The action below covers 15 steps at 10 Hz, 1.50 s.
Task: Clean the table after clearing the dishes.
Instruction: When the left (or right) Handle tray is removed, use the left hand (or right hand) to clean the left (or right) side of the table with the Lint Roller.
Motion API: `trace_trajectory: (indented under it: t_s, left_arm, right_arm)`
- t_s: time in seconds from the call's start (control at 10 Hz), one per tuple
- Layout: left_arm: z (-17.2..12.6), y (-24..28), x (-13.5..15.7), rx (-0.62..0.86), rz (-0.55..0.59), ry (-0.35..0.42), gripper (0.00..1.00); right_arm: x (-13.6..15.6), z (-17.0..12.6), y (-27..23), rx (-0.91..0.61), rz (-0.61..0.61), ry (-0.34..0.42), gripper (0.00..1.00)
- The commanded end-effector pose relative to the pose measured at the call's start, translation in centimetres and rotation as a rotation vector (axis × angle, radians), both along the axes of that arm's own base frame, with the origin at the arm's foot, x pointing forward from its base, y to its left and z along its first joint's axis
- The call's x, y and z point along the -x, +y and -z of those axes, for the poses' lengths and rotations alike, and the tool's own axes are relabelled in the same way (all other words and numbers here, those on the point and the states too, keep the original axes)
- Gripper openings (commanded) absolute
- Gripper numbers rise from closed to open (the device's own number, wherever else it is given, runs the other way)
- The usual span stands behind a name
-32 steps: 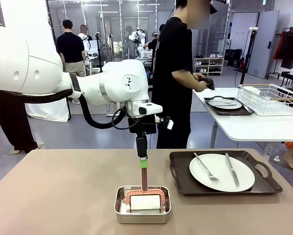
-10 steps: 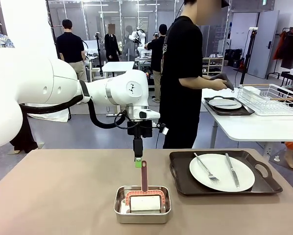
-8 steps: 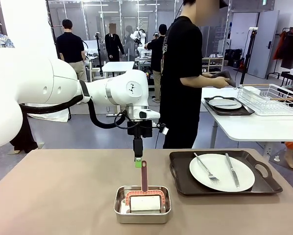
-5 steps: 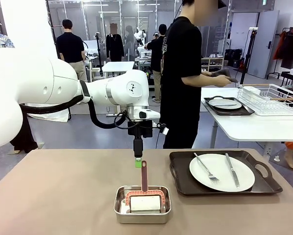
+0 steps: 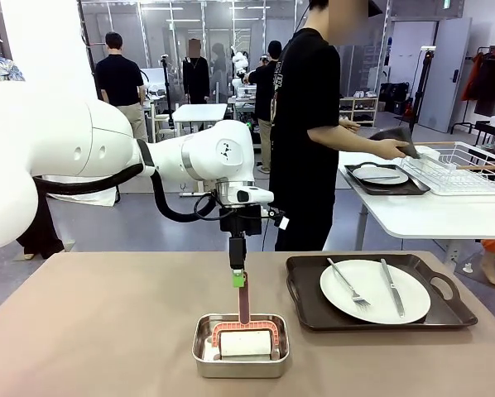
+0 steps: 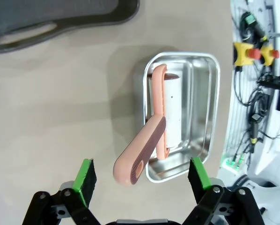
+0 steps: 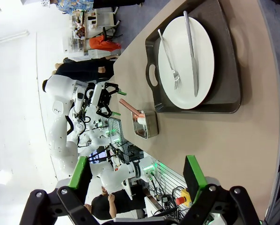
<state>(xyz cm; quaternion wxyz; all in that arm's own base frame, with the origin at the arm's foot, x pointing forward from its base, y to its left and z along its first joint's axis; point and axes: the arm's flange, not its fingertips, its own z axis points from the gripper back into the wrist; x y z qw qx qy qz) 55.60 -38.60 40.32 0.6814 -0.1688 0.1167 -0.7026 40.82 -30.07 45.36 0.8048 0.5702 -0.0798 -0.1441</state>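
Steel gives us our landmark: the pan (image 5: 199,354) stands on the table (image 5: 98,331), and we place all other things from it. In the front view, a white roller (image 5: 246,344) lies inside the pan, and its pink handle (image 5: 244,306) rises from the pan's far side. The left gripper (image 5: 239,279) hangs straight above the pan, with its green tip at the top of the handle; from this side we cannot tell if it touches. Just beside the pan, to the right, is a dark tray (image 5: 301,308) with a plate (image 5: 380,308), a fork (image 5: 348,286) and a knife (image 5: 392,288). Far behind the pan and to the right, a person (image 5: 301,124) stands at a white table (image 5: 430,217). On it a second tray (image 5: 409,190) with a plate is next to a wire rack (image 5: 458,169).

In the left wrist view, we look down on the pan. The two fingers (image 6: 86,176) of the left gripper are wide apart, and the end of the handle shows between them, touching neither pad. A corner of the tray is seen past the pan.

In the right wrist view, the right gripper (image 7: 136,173) has its fingers apart as well, with nothing between them, and it is well apart from the pan. The pan shows small in the middle, just beside the tray with the plate, fork and knife. The left arm hangs on the pan's other side.
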Motion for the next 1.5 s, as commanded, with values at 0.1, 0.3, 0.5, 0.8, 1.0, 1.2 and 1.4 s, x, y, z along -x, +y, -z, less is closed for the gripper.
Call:
trace_trajectory:
  t_s: [0.1,0.3,0.5,0.8,1.0,1.2,1.4]
  left_arm:
    - [0.9,-0.5,0.8,0.03,-0.02,0.016,1.0]
    - [1.4,-1.0,0.9,0.002,-0.004,0.034,1.0]
    - [1.9,-1.2,0.9,-0.015,-0.004,0.046,1.0]
    - [2.7,-1.0,0.8,-0.039,-0.011,0.044,1.0]
    - [3.0,-1.2,0.8,-0.033,-0.003,0.057,1.0]
    - [3.1,-1.2,0.7,-0.032,-0.004,0.063,1.0]
    - [2.8,-1.0,0.6,-0.034,-0.005,0.058,1.0]
  right_arm:
    - [0.2,-0.3,0.2,0.0,0.0,-0.005,1.0]
    - [0.2,-0.3,0.2,0.0,0.0,-0.005,1.0]
    - [0.2,-0.3,0.2,0.0,0.0,-0.005,1.0]
    - [0.2,-0.3,0.2,0.0,0.0,-0.005,1.0]
    - [0.2,-0.3,0.2,0.0,0.0,-0.005,1.0]
    - [0.2,-0.3,0.2,0.0,0.0,-0.005,1.0]
    - [0.2,-0.3,0.2,0.0,0.0,-0.005,1.0]
